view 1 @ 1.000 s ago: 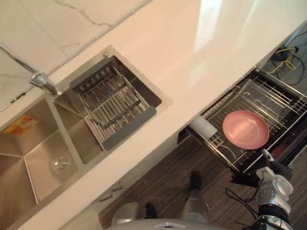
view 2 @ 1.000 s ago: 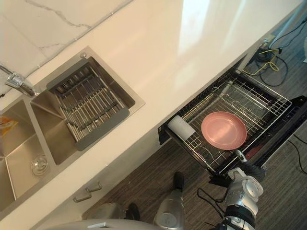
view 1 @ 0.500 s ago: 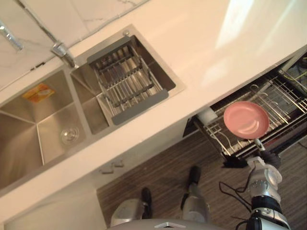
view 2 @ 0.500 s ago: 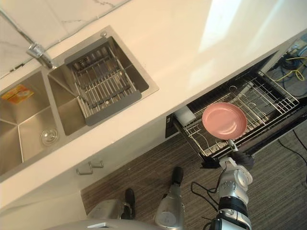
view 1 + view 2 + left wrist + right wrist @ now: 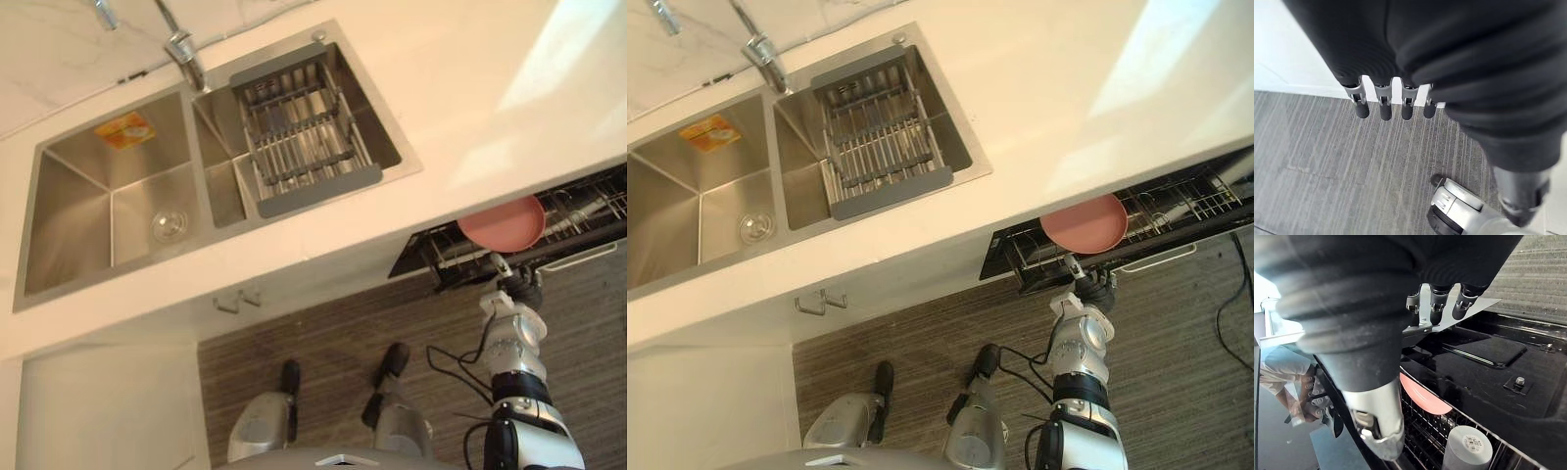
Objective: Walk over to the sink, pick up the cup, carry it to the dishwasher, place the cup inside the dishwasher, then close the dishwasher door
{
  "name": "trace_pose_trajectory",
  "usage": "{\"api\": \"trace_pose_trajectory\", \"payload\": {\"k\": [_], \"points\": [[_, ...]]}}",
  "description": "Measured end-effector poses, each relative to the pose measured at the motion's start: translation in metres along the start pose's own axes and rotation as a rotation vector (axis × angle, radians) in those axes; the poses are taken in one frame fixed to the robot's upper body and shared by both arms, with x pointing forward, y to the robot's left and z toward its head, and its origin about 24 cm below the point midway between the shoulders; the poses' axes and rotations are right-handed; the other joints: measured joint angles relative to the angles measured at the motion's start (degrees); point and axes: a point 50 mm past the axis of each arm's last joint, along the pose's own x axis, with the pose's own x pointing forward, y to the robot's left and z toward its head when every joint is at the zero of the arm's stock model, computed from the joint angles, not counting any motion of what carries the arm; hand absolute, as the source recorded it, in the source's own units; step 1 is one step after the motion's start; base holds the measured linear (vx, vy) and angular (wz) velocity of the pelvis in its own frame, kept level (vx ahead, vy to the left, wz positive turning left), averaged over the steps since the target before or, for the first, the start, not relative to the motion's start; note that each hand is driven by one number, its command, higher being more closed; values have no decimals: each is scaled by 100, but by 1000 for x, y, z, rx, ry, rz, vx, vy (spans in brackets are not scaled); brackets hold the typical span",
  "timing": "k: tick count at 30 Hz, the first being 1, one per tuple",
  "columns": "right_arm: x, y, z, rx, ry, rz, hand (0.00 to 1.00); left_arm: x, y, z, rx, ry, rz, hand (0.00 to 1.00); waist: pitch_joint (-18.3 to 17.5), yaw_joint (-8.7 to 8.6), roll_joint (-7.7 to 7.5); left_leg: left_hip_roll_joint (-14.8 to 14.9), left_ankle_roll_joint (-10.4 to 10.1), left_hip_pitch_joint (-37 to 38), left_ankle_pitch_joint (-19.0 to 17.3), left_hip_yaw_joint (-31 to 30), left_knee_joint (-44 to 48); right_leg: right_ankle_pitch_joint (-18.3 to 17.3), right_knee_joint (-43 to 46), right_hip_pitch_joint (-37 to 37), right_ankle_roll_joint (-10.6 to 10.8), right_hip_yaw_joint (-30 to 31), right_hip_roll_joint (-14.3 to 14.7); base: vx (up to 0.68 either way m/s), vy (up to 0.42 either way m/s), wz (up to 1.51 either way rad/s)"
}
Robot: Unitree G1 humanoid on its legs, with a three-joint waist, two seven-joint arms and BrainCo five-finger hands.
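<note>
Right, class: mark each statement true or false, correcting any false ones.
The round pink plate lies in the black dishwasher's wire rack. True.
The pale cylindrical cup stands in the steel double sink. False: it stands in the rack beside the plate.
The grey slatted drain basket sits in the sink's right basin. True.
The left hand holds the cup. False: it hangs empty above the striped floor.
The right hand is inside the sink. False: it is at the dishwasher's front edge.

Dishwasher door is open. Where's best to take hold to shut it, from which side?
Likely the silver strip along the dishwasher door's free edge, where the right hand sits. The black face is flat and glossy, with no grip. Come from the floor side, pushing towards the rack.
</note>
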Motion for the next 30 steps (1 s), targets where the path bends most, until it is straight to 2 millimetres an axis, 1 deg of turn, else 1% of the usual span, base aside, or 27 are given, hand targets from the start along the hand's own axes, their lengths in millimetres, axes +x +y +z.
{"api": "trace_pose_trajectory", "payload": {"k": [4,5,6,7,8,9,10,11,12,13,14,15,16,17,18,19,20,21,22,23,24,25,26,27,28,29,30], "points": [[12,20,6,38,3,-4,0,-1,-2,24,-34,-129,2,0,109,163,-134,19,-31,-93,81,-126,7,46,0,6,-71,-134,19,-33,-18,18],[16,27,12,40,-6,6,0,-2,-4,34,-30,-178,-6,0,193,244,-199,29,-29,-97,94,-130,17,59,-1,7,-89,-135,28,-68,-6,5],[18,40,18,40,-21,39,0,-3,-7,46,-29,-230,-18,0,329,274,-282,41,-6,-110,100,-145,20,70,-2,4,-105,-142,37,-79,-7,4],[20,47,21,35,-26,57,0,-4,-9,52,-29,-258,-25,0,381,286,-277,47,-11,-126,107,-153,29,72,-3,-3,-109,-142,44,-91,-13,7],[24,60,27,40,-31,82,0,-6,-12,66,-23,-310,-34,0,529,306,-372,76,-31,-209,118,-182,50,54,-6,-62,-127,-137,75,-90,-19,3],[25,65,29,57,-33,92,0,-7,-9,73,-20,-331,-30,0,583,334,-431,100,-45,-263,133,-193,50,49,-16,-117,-120,-133,98,-118,-45,6],[26,71,34,60,-46,116,0,-10,-5,83,-21,-370,-24,0,654,343,-539,165,-39,-418,179,-254,41,-22,-41,-247,-25,-124,154,-111,-86,2],[27,75,40,55,-64,142,0,-11,-6,94,-36,-398,-35,0,693,371,-565,322,-37,-574,223,-299,3,-67,6,-381,63,-100,262,-99,-103,9],[28,75,43,54,-70,144,0,-12,-7,100,-42,-416,-44,0,710,363,-594,330,-86,-633,262,-311,8,8,3,-394,5,-78,298,-39,-90,14],[28,77,47,46,-79,168,0,-16,-11,115,-59,-465,-81,0,798,366,-634,333,-172,-650,329,-360,6,89,-9,-438,-140,-65,341,-59,-79,12],[28,87,51,47,-86,206,0,-19,-18,125,-75,-503,-129,0,878,349,-626,377,-178,-747,369,-386,13,76,-12,-488,-157,-78,396,-73,-69,2],[28,92,53,60,-89,219,0,-20,-22,129,-74,-516,-148,0,883,346,-620,400,-176,-808,372,-387,18,27,-36,-549,-136,-78,419,-150,-90,-19],[28,104,60,70,-104,249,0,-22,-32,136,-69,-540,-197,0,908,387,-474,616,-75,-917,408,-447,-70,-154,143,-724,-78,-70,521,-135,-124,-18],[29,107,68,71,-134,262,0,-26,-43,145,-48,-569,-240,0,915,393,-336,715,-101,-999,454,-411,-239,-709,1504,-1185,-643,375,427,-107,-120,7],[29,107,71,76,-151,260,0,-28,-46,150,-40,-585,-262,0,948,376,-334,711,-65,-955,543,-448,-381,-973,1524,-1143,-392,441,395,-41,-118,19],[29,112,73,81,-161,270,0,-29,-47,151,-42,-588,-271,0,987,387,-300,720,-45,-957,610,-511,-420,-934,1396,-1115,-379,392,437,-63,-94,0],[28,121,80,69,-175,297,0,-28,-51,148,-28,-564,-284,0,1010,446,-290,630,92,-992,819,-561,-419,-791,1176,-1134,-421,301,447,-85,-64,-32],[27,126,81,53,-181,316,0,-27,-52,147,-27,-552,-291,0,1032,452,-282,508,195,-1041,762,-491,-271,-723,983,-1088,-359,223,425,-87,-30,-32],[27,127,81,49,-181,321,0,-27,-52,147,-27,-551,-292,0,1029,451,-271,502,258,-1072,732,-471,-249,-720,922,-1065,-356,193,435,-59,15,-25],[24,131,79,35,-181,343,0,-28,-53,147,-27,-553,-297,0,1065,505,-177,629,338,-1099,630,-439,-231,-639,1113,-1034,-375,186,485,-26,-28,6],[23,125,75,32,-183,328,0,-29,-53,149,-24,-562,-312,0,1086,477,-150,566,258,-998,607,-426,-198,-760,1173,-951,-445,207,430,-20,-19,10],[22,123,71,23,-180,326,0,-29,-53,148,-28,-562,-320,0,1085,481,-148,566,268,-973,611,-437,-210,-753,1070,-889,-446,176,456,-11,-39,21],[17,122,63,-1,-179,352,0,-28,-53,146,-39,-549,-339,0,1083,478,-146,566,315,-963,644,-444,-205,-663,890,-804,-458,175,510,0,0,0],[7,123,47,-44,-166,389,0,-27,-54,142,-38,-524,-351,0,1077,461,-150,558,296,-954,639,-441,-179,-626,743,-718,-414,168,537,-27,-3,-5],[2,121,36,-73,-153,402,0,-26,-55,139,-36,-511,-358,0,1071,425,-163,548,297,-926,638,-439,-176,-596,648,-646,-371,170,559,30,37,-4],[-9,109,6,-123,-90,398,0,-24,-53,137,-33,-494,-357,0,1027,362,-196,541,271,-831,637,-425,-178,-533,461,-459,-282,184,599,47,40,1],[-22,89,-31,-175,9,363,0,-23,-50,134,-35,-481,-349,0,870,340,-267,522,170,-760,630,-408,-180,-480,307,-327,-208,197,608,81,65,3]]}}
